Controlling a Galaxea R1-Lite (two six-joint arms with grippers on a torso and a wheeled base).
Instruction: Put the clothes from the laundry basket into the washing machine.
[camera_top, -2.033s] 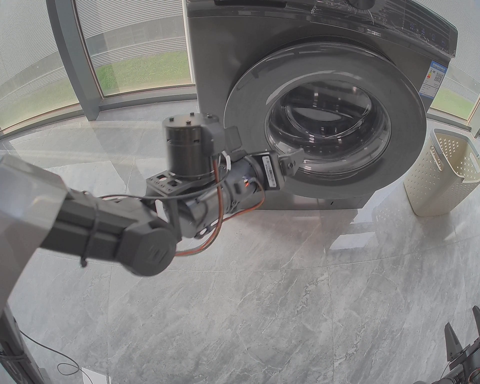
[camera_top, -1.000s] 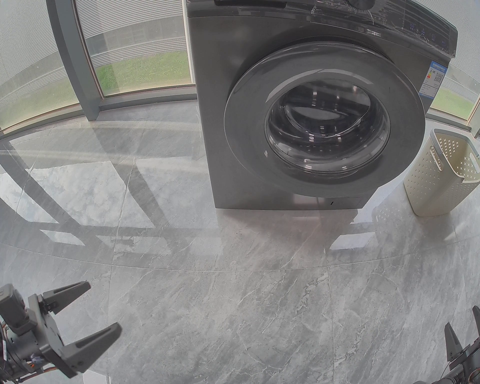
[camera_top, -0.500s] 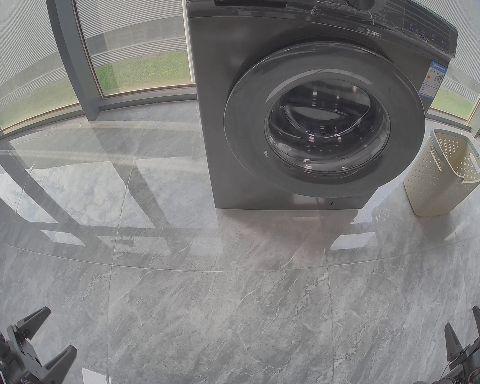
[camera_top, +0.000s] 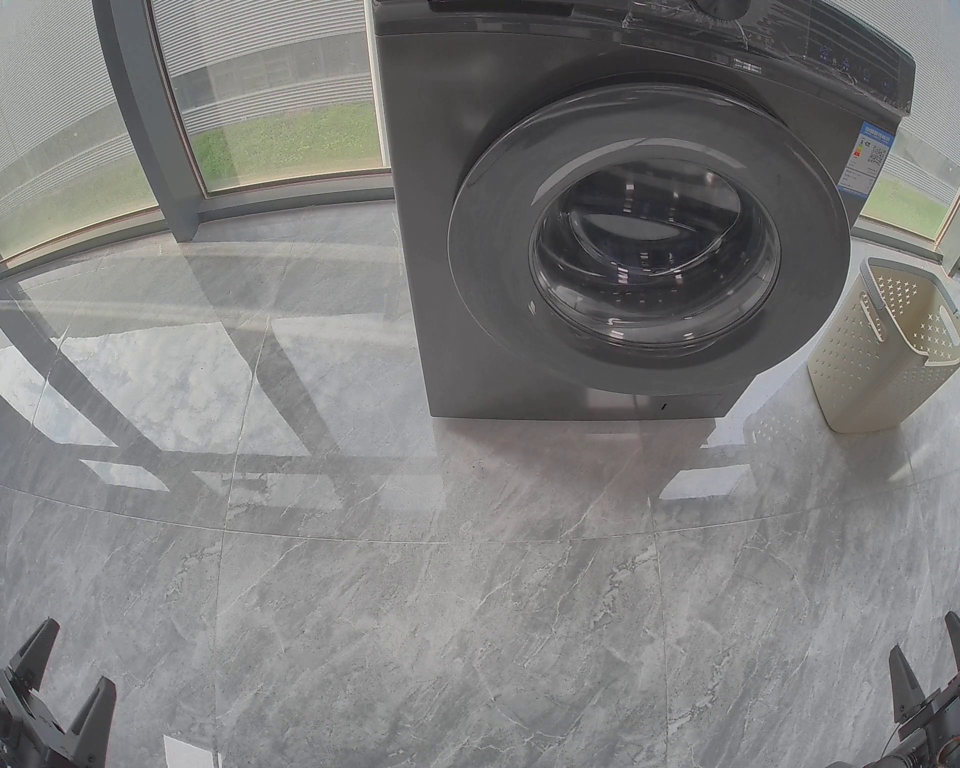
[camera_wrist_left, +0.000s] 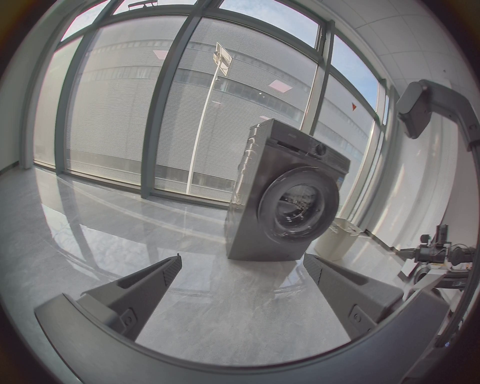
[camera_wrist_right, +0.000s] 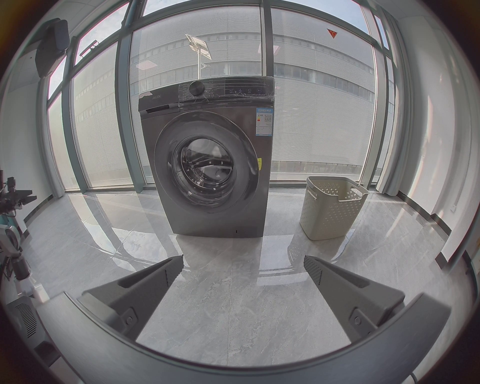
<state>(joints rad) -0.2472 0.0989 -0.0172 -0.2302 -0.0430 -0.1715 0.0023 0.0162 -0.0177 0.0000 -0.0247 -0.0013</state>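
1. Floor (camera_top: 450, 620): grey marbled tiles, glossy, carrying reflections of the window frames.
2. Window wall (camera_top: 270, 120): curved glazing behind the machine, with a dark upright pillar (camera_top: 150, 120) to the robot's left; grass and a building show outside.
3. Washing machine (camera_top: 640, 200): dark grey front-loader standing on the floor before the windows. Its round door (camera_top: 650, 240) is closed flush over the drum opening, and the metal drum shows through the glass porthole.
4. Laundry basket (camera_top: 885, 350): cream perforated plastic, upright, on the floor just beside the machine on the robot's right, apart from it. Its contents cannot be made out.
5. Left gripper (camera_wrist_left: 242, 260): low at the robot's left, well apart from the machine and basket. Fingers spread wide, nothing between them, touching nothing.
6. Right gripper (camera_wrist_right: 242, 260): low at the robot's right, well short of the basket. Fingers likewise spread wide, holding nothing, with bare floor between them.
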